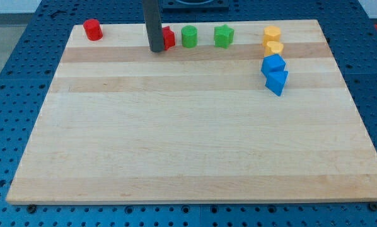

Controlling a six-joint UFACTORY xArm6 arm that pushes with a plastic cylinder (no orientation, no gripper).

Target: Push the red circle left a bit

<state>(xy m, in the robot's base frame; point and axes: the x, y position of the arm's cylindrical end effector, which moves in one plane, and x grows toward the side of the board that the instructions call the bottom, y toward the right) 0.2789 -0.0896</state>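
The red circle (92, 29) is a short red cylinder near the top left corner of the wooden board (195, 145). My tip (157, 50) is the end of a dark rod coming down from the view's top. It stands well to the right of the red circle and touches or partly hides the left side of a second red block (168, 38), whose shape I cannot make out.
Along the top edge, right of the rod: a green cylinder (189, 36) and a green block (224, 36). At the top right are two yellow blocks (272, 34) (274, 48) and two blue blocks (273, 64) (277, 82) in a column.
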